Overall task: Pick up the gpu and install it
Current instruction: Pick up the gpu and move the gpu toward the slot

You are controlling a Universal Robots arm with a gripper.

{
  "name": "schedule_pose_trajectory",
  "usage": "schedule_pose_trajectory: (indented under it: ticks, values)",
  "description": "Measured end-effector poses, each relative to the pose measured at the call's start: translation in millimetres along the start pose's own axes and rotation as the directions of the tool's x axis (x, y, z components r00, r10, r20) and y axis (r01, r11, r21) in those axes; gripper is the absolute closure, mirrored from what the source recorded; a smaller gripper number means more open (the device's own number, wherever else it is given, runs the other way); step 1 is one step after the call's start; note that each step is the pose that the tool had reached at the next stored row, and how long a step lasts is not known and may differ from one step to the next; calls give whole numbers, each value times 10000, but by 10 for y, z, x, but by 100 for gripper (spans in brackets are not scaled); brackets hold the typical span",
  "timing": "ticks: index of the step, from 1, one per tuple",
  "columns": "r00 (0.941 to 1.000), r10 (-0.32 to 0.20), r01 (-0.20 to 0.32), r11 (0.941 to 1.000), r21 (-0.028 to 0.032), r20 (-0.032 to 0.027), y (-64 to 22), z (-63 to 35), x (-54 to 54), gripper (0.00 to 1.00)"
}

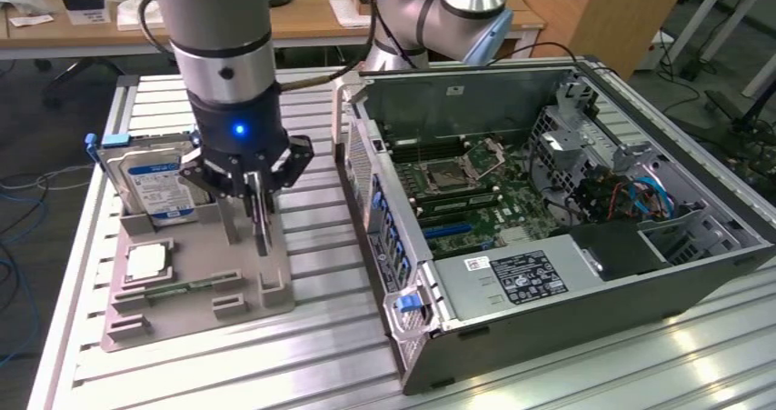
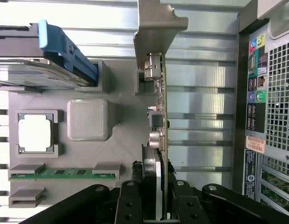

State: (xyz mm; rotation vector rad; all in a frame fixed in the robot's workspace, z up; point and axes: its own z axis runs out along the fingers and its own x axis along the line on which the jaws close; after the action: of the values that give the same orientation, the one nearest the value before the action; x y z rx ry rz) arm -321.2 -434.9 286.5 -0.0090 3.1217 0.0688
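The gpu is a thin dark card that hangs upright, edge-on, from my gripper. It sits over the grey holder tray, on the exterior view's left. In the wrist view the gpu runs away from my gripper, with its metal end bracket at the far end. The black fingers press on both faces of the card, so the gripper is shut on it. I cannot tell whether the card's lower edge still touches the tray.
The tray also holds a silver hard drive with a blue clip, a processor and a green memory stick. The open computer case lies on the exterior view's right, motherboard exposed.
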Motion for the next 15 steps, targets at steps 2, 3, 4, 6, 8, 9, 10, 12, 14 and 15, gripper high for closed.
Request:
schedule_pose_trajectory:
  ticks: [2, 3, 4, 6, 8, 9, 10, 12, 14, 15]
  values:
    - [10000, 0, 0, 10000, 0, 0, 3, -79, -1, 72]
    - [10000, 0, 0, 10000, 0, 0, 5, -119, -2, 72]
    - [10000, 0, 0, 10000, 0, 0, 7, -162, -3, 72]
    - [10000, 0, 0, 10000, 0, 0, 11, -254, -5, 72]
    - [10000, 0, 0, 10000, 0, 0, 15, -344, -7, 72]
    - [10000, 0, 0, 10000, 0, 0, 17, -389, -7, 72]
    - [10000, 0, 0, 10000, -1, 1, 19, -433, -8, 72]
    - [10000, 0, 0, 10000, 0, 0, 23, -528, -10, 72]
    - [10000, 0, 0, 10000, 0, 0, 27, -616, -12, 72]
    - [10000, 0, 0, 10000, 0, 0, 29, -661, -12, 72]
